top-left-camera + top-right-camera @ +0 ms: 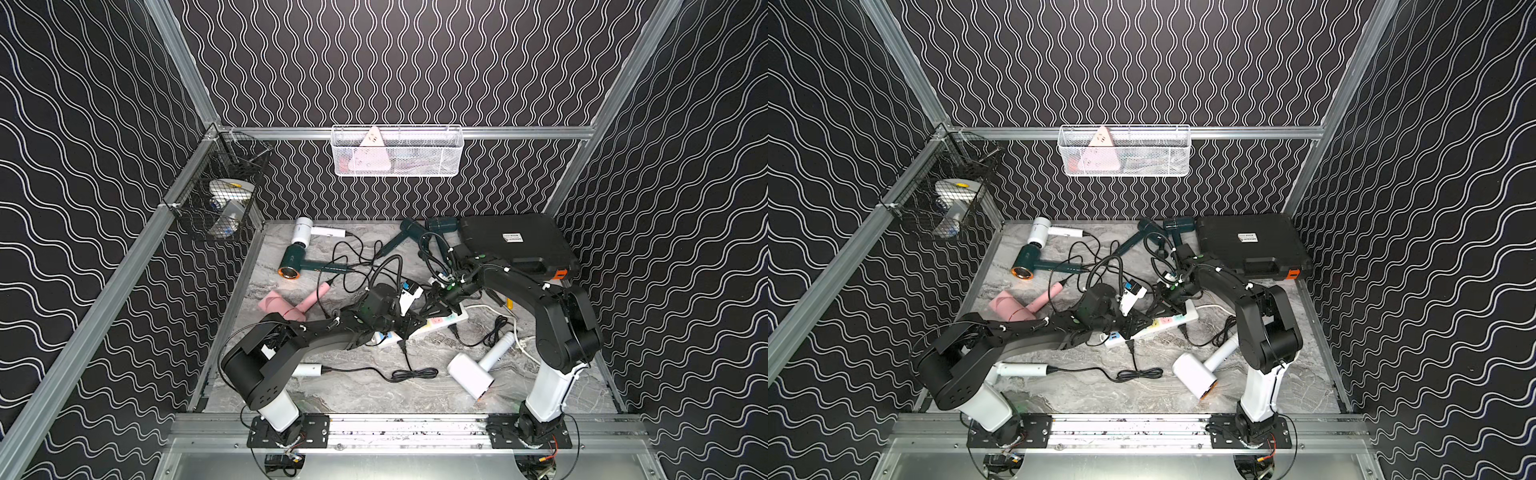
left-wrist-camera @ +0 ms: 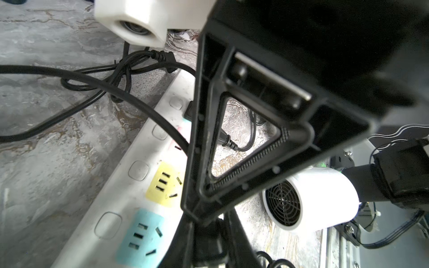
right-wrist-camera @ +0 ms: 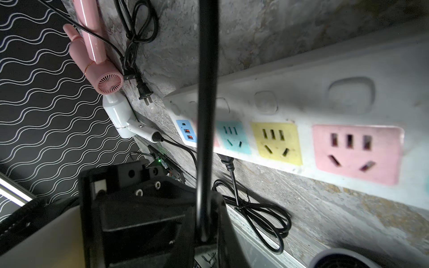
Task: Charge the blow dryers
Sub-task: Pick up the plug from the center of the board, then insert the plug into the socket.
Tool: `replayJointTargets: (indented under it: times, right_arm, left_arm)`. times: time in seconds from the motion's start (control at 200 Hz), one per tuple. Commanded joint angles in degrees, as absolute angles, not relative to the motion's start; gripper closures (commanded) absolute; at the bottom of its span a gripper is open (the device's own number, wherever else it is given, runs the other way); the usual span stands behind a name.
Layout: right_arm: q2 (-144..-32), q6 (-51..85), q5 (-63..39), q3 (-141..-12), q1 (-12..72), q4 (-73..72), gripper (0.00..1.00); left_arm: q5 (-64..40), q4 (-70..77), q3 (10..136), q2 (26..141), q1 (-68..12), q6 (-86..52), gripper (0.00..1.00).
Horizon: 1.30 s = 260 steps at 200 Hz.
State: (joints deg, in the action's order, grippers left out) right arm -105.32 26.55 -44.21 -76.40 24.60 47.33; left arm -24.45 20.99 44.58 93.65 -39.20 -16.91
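Right gripper [image 1: 436, 305] clamped on black cord [image 3: 206, 92] over power strip [image 3: 301, 97]. Left gripper [image 1: 409, 326] grip: cannot tell. Near-right white dryer [image 1: 469, 374]: barrel axis and muzzle point near-right, handle far-right.

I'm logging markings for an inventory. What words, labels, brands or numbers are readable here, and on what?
White label on the black case: printed lines, too small and blurred to read in both top views.
On the power strip: coloured sockets only, no legible text.
Nothing else in these views bears readable writing.
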Motion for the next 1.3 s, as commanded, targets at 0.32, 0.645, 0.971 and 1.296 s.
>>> replayJointTargets:
  times: [0.32,0.645,0.971,1.296]
  right_arm:
    - [-93.0,29.5,-21.9,-66.4,28.2,29.5,1.00]
    - [-87.7,23.6,4.1,-56.5,35.1,14.1,1.00]
    - [-85.3,22.9,12.3,-46.5,35.9,1.1,1.00]
    - [-85.5,23.6,10.3,-44.9,36.0,0.9,1.00]
  left_arm:
    - [-23.7,30.2,39.6,87.8,-33.4,-26.3,0.32]
    - [-20.9,23.0,39.0,85.0,-32.7,-32.9,0.51]
    - [-25.0,30.6,39.3,95.9,-35.3,-41.0,0.59]
    - [-22.7,26.4,42.3,99.4,-37.9,-39.0,0.59]
